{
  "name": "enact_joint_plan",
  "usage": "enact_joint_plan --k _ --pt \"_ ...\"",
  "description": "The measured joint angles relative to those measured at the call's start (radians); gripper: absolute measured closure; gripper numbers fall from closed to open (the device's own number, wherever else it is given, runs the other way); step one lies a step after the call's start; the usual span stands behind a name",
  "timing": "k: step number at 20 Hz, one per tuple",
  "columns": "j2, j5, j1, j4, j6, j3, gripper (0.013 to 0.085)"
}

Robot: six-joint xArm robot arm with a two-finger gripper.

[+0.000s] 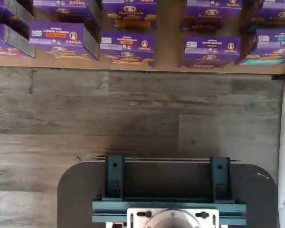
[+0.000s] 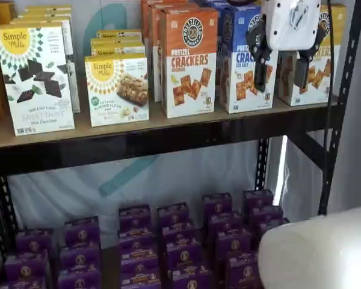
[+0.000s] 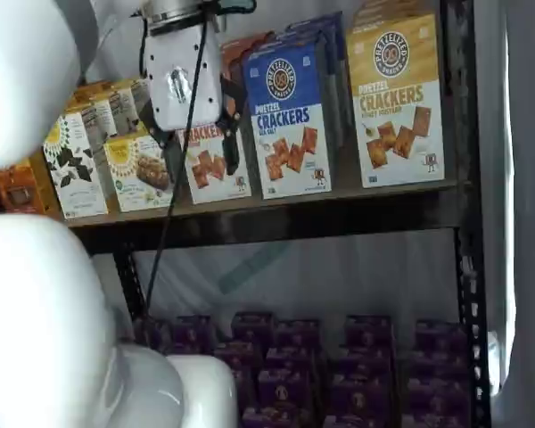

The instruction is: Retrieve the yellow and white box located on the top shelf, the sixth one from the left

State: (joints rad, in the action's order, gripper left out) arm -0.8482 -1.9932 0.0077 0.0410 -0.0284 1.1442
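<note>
The yellow and white box (image 3: 397, 98) stands at the right end of the top shelf (image 3: 294, 209), next to a black upright. In a shelf view the box (image 2: 322, 78) is partly hidden behind my gripper (image 2: 281, 81). The gripper is a white body with two black fingers hanging down, a plain gap between them, and nothing in them. It hovers in front of the shelf's (image 2: 168, 129) box row, at the height of the boxes. In a shelf view the gripper (image 3: 202, 165) shows in front of the orange box. The wrist view shows neither the box nor the fingers.
A blue Pretzel Crackers box (image 2: 243, 66) and an orange one (image 2: 189, 60) stand left of the target, with Simple Mills boxes (image 2: 36, 78) further left. Purple boxes (image 2: 174, 241) fill the lower shelf and also show in the wrist view (image 1: 127, 47). A black upright (image 2: 340, 102) stands at the right.
</note>
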Motion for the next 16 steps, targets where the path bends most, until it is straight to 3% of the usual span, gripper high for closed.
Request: enact_joint_plan --k 2,5,11,16 --pt "-0.019 0.029 -0.036 0.038 0.019 -0.017 0.013" --pt "-0.023 0.039 -0.047 0.05 0.028 -0.021 0.013" --pt "-0.022 0.063 -0.023 -0.014 0.029 -0.028 0.013" --pt "-0.007 0.128 -0.092 -0.047 0.105 -0.039 0.013"
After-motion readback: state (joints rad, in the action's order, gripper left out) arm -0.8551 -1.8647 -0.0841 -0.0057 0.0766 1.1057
